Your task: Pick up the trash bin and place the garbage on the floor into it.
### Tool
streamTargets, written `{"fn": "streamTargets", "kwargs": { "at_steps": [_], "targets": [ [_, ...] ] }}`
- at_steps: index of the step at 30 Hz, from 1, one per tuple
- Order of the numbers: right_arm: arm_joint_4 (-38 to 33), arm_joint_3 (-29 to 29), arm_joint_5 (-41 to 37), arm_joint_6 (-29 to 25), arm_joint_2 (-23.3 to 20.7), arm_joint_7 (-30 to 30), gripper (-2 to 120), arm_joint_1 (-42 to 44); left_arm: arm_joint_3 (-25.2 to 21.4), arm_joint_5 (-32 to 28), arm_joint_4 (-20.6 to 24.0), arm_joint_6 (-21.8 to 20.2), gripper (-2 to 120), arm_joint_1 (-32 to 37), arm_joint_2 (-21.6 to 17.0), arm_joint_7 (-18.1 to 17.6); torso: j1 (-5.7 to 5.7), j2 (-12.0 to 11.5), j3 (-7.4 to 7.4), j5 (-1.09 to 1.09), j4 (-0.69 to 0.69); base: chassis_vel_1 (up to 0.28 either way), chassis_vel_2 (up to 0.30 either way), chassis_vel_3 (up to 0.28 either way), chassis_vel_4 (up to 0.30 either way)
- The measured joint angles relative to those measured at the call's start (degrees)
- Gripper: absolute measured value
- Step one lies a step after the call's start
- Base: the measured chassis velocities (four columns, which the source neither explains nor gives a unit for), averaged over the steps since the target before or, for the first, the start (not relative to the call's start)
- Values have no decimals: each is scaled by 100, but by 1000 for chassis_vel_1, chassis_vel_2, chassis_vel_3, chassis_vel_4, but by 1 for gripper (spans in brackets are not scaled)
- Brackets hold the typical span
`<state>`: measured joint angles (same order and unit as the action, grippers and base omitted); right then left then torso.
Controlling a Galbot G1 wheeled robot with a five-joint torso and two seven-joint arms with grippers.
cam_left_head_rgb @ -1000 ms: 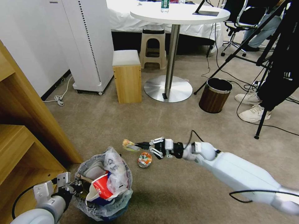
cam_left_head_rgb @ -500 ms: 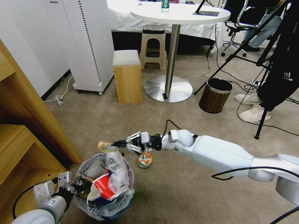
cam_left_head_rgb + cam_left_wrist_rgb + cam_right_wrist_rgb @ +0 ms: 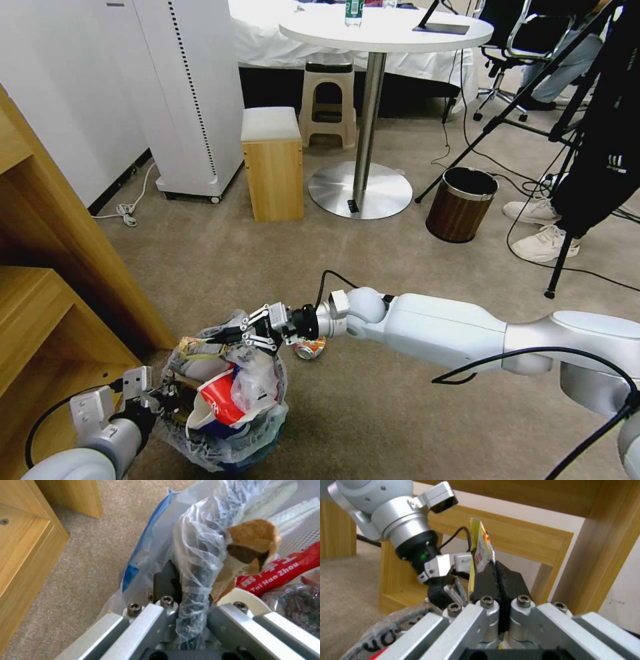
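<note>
- The yellow wrapper (image 3: 193,346) is a flat, thin piece of garbage. I pinch it by one end, so its long axis runs on from my right gripper (image 3: 225,335) toward the shelf side, about level, with the free end over the bin.
- My right fingers (image 3: 488,576) are pressed together on it, because it is light and would slip out otherwise.
- The trash bin (image 3: 223,448) stands low at my left, already heaped with a red-white paper cup (image 3: 217,402) and crinkled bag.
- My left gripper (image 3: 183,597) is clamped on the bag-covered rim, I judge to steady the bin.
- A crushed can (image 3: 311,347) lies on the floor (image 3: 373,413) just beside the bin.
</note>
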<state>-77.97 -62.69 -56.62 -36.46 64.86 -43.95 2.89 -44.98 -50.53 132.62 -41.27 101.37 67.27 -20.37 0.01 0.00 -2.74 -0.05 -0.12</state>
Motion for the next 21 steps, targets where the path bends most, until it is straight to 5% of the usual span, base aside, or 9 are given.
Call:
{"fn": "streamTargets", "kwargs": {
  "at_steps": [19,21],
  "targets": [
    [-89,346,213,19,-176,196,56,285,17,27,-62,11,0,-3,69,21,0,0,0,0,0,0,0,0,0],
    [-276,1091,391,142,-462,684,75,484,11,31,-106,13,0,-11,54,25,0,0,0,1,0,0,0,0,0]
  ]
}}
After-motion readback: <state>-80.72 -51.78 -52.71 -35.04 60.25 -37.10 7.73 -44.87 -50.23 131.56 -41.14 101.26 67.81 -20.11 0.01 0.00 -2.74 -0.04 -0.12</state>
